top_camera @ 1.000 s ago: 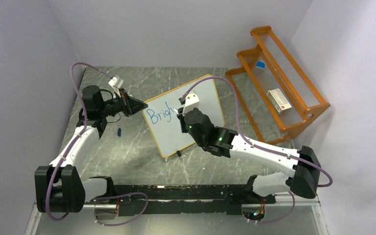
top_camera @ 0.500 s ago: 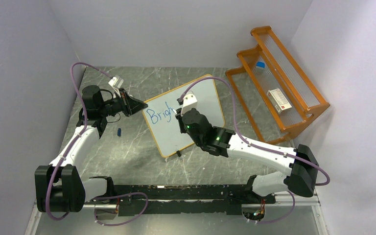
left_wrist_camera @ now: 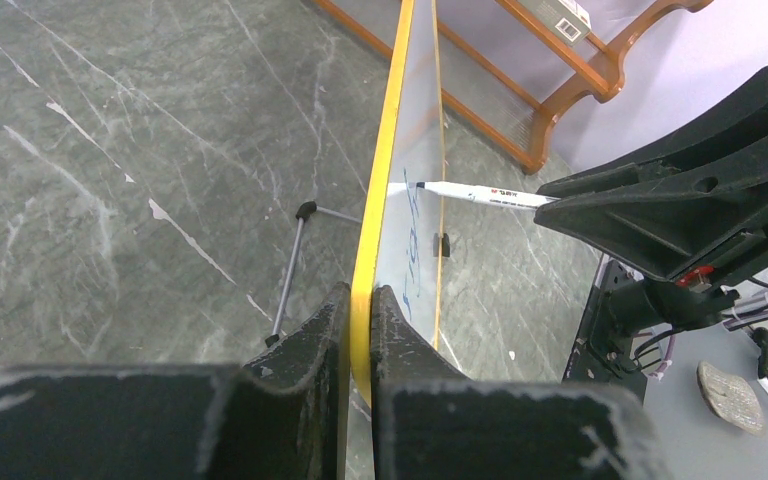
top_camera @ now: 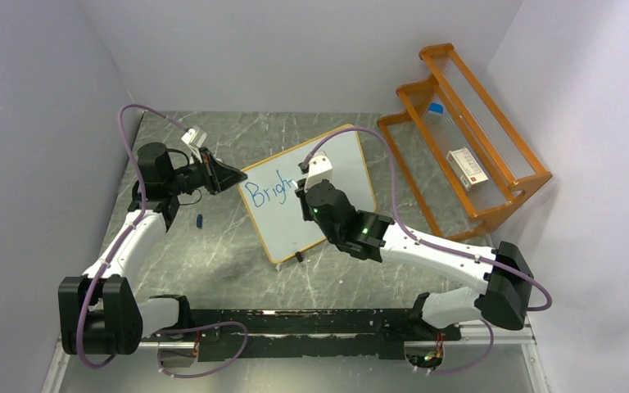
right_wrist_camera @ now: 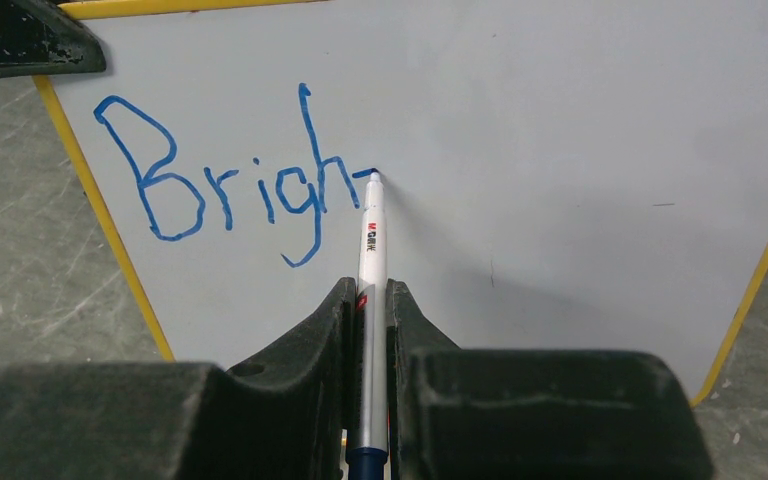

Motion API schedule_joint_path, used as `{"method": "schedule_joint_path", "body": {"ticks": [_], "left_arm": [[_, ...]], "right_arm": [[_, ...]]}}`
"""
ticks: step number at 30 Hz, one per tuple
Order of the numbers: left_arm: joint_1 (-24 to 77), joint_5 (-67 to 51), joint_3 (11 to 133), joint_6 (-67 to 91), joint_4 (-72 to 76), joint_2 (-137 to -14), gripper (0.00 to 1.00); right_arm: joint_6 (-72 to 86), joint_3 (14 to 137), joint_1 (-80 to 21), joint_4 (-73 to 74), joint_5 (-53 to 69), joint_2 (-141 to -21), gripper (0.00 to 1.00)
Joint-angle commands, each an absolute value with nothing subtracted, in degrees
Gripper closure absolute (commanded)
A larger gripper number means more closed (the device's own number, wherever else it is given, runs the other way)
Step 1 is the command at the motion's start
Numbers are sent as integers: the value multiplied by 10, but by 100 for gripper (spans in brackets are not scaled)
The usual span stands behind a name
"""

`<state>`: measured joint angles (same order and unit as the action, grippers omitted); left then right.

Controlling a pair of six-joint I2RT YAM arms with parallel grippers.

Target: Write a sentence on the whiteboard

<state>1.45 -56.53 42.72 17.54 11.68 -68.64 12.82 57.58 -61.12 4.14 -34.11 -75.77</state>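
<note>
The whiteboard (top_camera: 328,176) stands tilted on the table, white with an orange-yellow frame (left_wrist_camera: 385,160). Blue lettering reading "Brigh" (right_wrist_camera: 230,185) is on its left half, also visible as lettering (top_camera: 266,191) from above. My left gripper (left_wrist_camera: 360,297) is shut on the whiteboard's left edge. My right gripper (right_wrist_camera: 370,292) is shut on a white marker (right_wrist_camera: 370,240), whose tip touches the board just right of the "h", at a short blue stroke. In the left wrist view the marker (left_wrist_camera: 480,195) meets the board's face from the right.
An orange wooden rack (top_camera: 467,139) stands at the back right, holding a small box (top_camera: 467,168) and a blue-capped item (top_camera: 436,108). A small blue marker cap (top_camera: 200,220) lies on the grey marble table left of the board. White walls close in on both sides.
The right arm has shifted slightly left and toward the board, with the marker tip now beginning a stroke after the "h". The left arm and the whiteboard have not moved.
</note>
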Motion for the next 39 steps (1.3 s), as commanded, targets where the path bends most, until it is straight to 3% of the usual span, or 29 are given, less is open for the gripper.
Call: {"method": "schedule_joint_path", "body": {"ticks": [1,39], "left_arm": [[28,-547,416,142,50,-706,95],[28,-546,418,140,47,-708,95]], "right_arm": [[134,577,-601,40,-364,-753,100],[109,594,-599,11,-329,-762,100]]}}
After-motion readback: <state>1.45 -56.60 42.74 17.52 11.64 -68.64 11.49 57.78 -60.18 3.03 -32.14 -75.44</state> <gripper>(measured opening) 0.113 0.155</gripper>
